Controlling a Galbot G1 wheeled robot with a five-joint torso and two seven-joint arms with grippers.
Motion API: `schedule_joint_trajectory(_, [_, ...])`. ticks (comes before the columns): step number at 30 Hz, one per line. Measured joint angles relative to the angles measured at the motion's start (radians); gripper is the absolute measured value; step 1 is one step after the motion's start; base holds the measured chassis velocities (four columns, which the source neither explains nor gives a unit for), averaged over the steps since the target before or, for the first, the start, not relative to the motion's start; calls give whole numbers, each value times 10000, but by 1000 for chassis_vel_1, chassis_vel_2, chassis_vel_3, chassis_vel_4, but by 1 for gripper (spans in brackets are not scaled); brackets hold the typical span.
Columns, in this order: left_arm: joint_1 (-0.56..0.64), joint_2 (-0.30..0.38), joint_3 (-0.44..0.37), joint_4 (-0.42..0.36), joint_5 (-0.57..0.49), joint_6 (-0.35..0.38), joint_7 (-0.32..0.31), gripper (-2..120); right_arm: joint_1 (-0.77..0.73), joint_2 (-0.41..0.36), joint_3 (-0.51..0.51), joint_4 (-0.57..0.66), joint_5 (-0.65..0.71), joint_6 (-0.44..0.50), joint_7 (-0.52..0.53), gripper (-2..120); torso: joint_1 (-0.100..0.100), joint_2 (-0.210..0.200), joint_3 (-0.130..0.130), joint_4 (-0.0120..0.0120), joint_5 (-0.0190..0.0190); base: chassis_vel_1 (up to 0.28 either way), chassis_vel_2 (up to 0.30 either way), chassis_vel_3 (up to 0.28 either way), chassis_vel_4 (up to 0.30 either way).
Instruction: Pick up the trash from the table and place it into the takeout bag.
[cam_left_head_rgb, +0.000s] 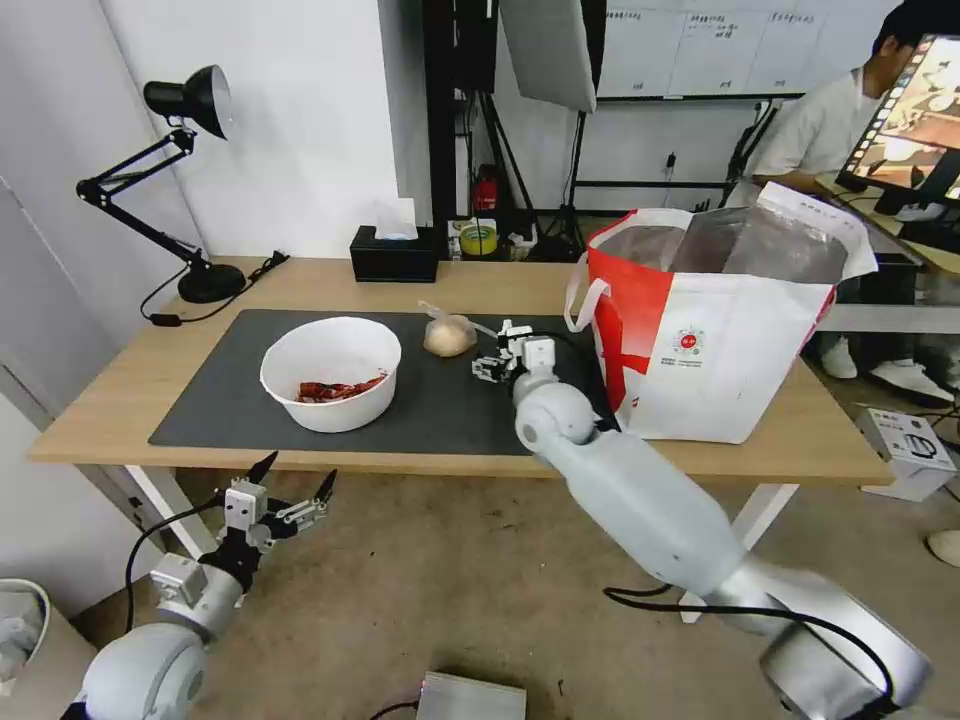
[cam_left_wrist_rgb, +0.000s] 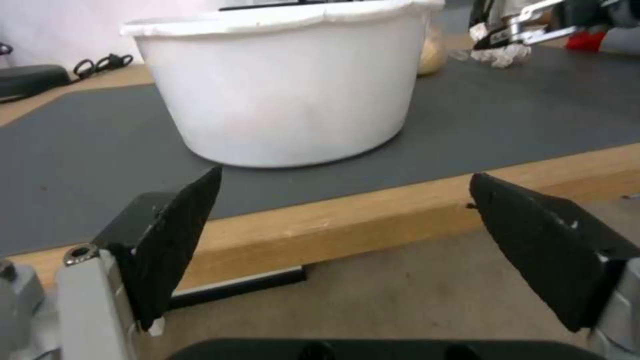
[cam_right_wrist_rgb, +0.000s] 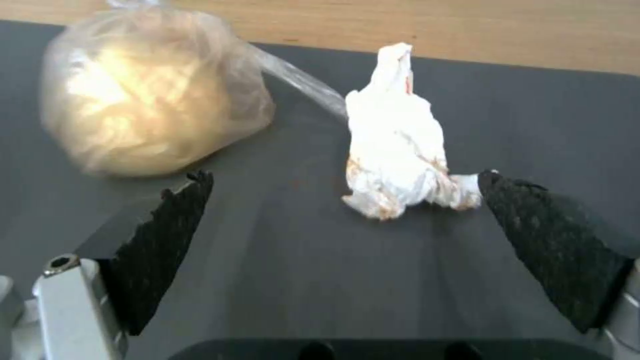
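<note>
The tissue (cam_right_wrist_rgb: 399, 150) lies on the mat (cam_left_head_rgb: 220, 385) just beside the bagged food (cam_left_head_rgb: 449, 335), between it and the tote (cam_left_head_rgb: 715, 330), and the right pincer (cam_left_head_rgb: 497, 352) hangs over it with fingers apart, one pad (cam_right_wrist_rgb: 553, 245) at its edge. I judge the job barely begun: tissue, food and bowl (cam_left_head_rgb: 331, 373) (red scraps inside) all sit on the worktop (cam_left_head_rgb: 130, 385) outside the tote. The tote's mouth gapes close by, and the left pincer (cam_left_head_rgb: 296, 479), also spread, waits in front of the worktop's near edge at about tabletop height.
</note>
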Motion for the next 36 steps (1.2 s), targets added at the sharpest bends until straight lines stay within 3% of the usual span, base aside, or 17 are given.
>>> schedule_joint_trajectory(17, [189, -32, -127, -140, 10, -55, 6, 100, 779, 983, 433, -1952, -239, 125, 108, 100, -1, 0, -1, 0, 1, 0, 0, 0, 0])
schedule_joint_trajectory(33, [101, -18, -38, -134, 0, -85, 2, 100, 1109, 1490, 817, -2980, -214, 115, -120, 100, -1, 0, -1, 0, 1, 0, 0, 0, 0])
schedule_joint_trajectory(36, [125, -54, -15, -236, -126, -88, -57, 100, 1041, 1625, 901, -3048, -165, 104, -121, 91, -1, 0, -1, 0, 1, 0, 0, 0, 0])
